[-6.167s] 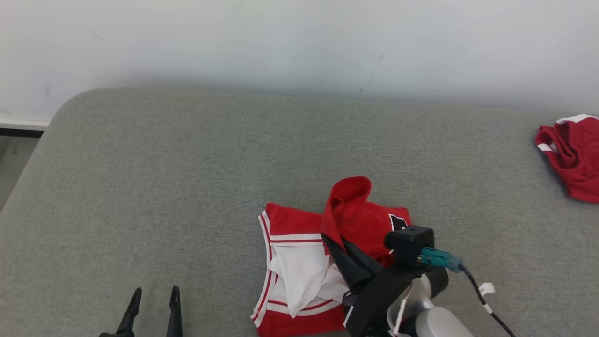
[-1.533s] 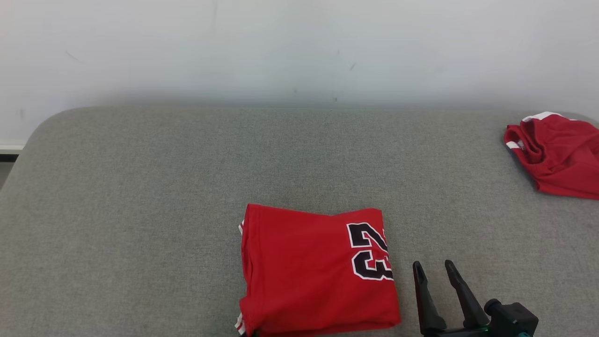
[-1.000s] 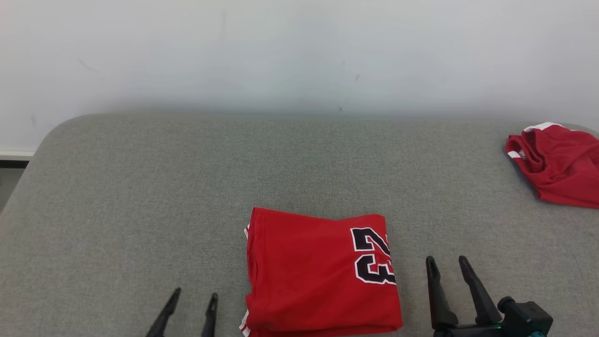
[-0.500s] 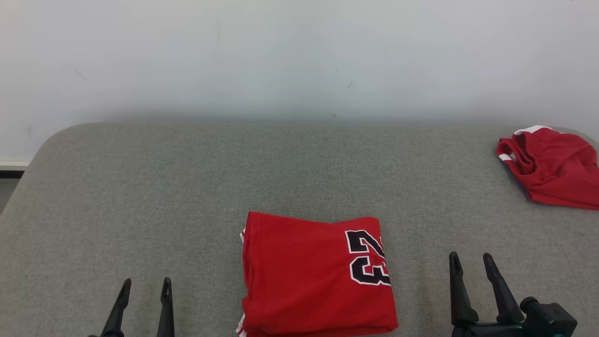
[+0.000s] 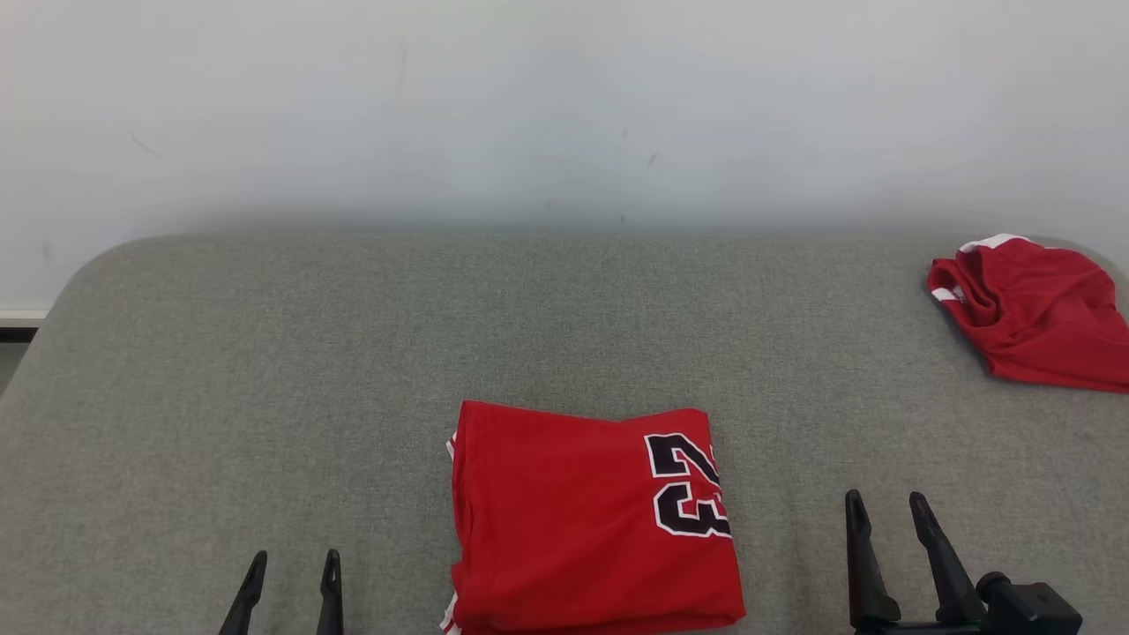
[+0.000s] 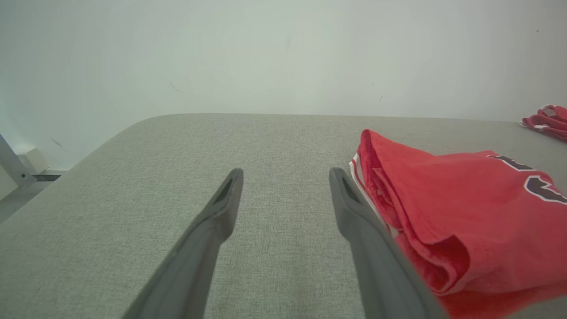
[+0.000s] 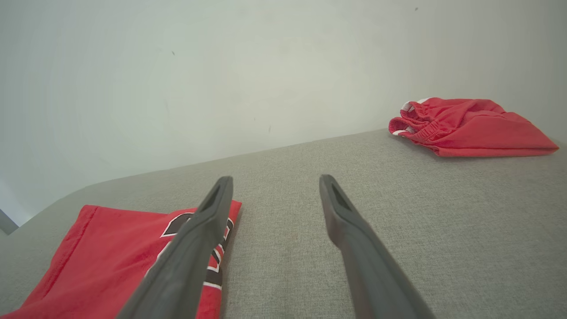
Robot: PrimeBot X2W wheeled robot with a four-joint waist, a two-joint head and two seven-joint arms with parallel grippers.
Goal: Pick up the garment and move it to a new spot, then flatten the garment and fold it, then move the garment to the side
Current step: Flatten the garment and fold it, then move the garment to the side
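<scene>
The left tool [image 5: 295,561] stands wide open, its two dark fingers spread with bare grey fabric between them, and it holds nothing. It sits to the left of the folded garment [image 5: 582,520], apart from it in the head view. In the left wrist view the same tool [image 6: 287,175] points past the garment's [image 6: 465,199] stacked left edge, where the red layers and a thin white trim show; whether its nearer finger brushes that edge cannot be told from there.

The right tool [image 5: 885,499] is equally wide open and empty, to the right of the garment with a strip of bench [image 5: 353,353] between them. From the right wrist view its fingers [image 7: 208,221] frame bare fabric, and the garment [image 7: 110,248] lies to the left of that tool [image 7: 275,179].

The garment lies folded into a neat red rectangle, flat on the bench, with black white-edged numerals [image 5: 688,485] turned sideways along its right edge.

Well to the right of the garment and farther back, close to the bench's rear corner, lies a second red piece of clothing [image 5: 1032,309] with white trim, loosely bunched. Behind the garment, past the bench's far edge, rises a plain pale wall [image 5: 529,106]. Nothing lies on the bench between either tool and the garment.
</scene>
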